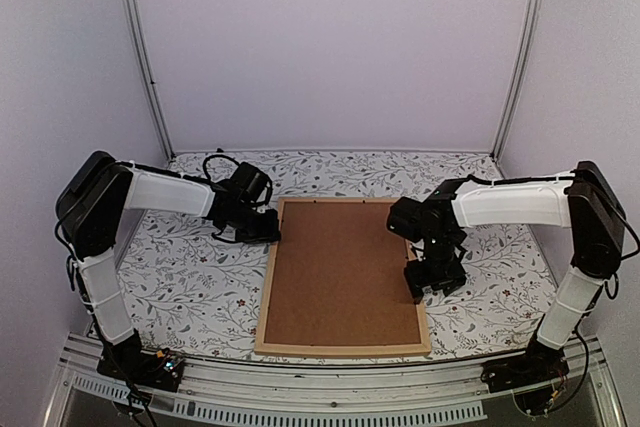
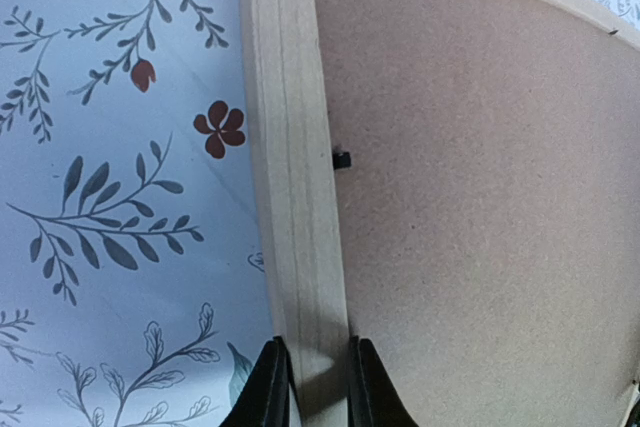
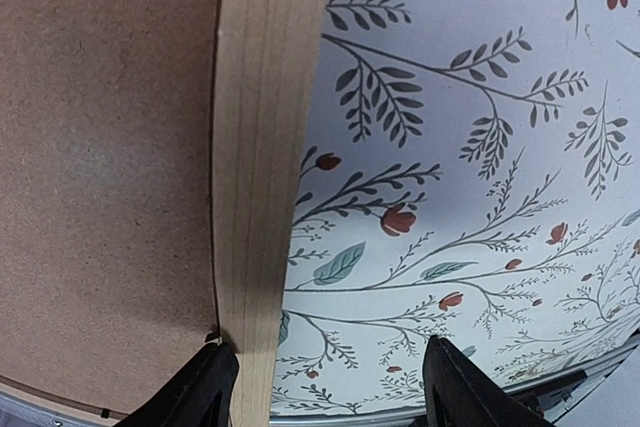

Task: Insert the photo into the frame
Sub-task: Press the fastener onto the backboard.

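The light-wood frame lies face down mid-table with the brown backing board seated in it. The photo is hidden from view. My left gripper is shut on the frame's left bar near its far corner; in the left wrist view the fingers pinch the bar from both sides. My right gripper is open at the frame's right bar; in the right wrist view one finger sits at the bar's inner edge, the other well out over the cloth.
A floral-patterned cloth covers the table. Small black retaining tabs line the inner edge of the frame. White walls and metal posts enclose the back and sides. The table's metal front rail runs along the near edge.
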### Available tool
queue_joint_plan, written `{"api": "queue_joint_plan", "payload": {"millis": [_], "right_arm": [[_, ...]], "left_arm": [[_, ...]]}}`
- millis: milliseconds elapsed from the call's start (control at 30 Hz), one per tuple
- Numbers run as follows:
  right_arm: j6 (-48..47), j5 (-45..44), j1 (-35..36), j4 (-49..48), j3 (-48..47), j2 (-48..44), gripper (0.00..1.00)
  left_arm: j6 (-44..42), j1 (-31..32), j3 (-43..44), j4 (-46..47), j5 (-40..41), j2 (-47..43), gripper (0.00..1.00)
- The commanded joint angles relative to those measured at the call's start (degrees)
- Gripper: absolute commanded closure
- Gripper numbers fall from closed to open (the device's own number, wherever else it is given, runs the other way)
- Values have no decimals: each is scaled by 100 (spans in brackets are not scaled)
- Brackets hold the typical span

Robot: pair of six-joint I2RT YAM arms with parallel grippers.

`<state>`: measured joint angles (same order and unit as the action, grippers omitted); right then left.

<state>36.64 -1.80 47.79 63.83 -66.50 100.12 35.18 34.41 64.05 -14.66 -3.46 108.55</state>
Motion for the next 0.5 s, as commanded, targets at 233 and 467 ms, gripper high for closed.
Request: {"api": "queue_joint_plan", "payload": {"millis": [233,467], "right_arm": [[87,-138,121,97,-180,242,32],[124,-212,135,166,-186,345,32]], "left_arm": [[-249,119,-277,-278,-93,150,100],[-249,123,-287,-267,-102,155,100]]}}
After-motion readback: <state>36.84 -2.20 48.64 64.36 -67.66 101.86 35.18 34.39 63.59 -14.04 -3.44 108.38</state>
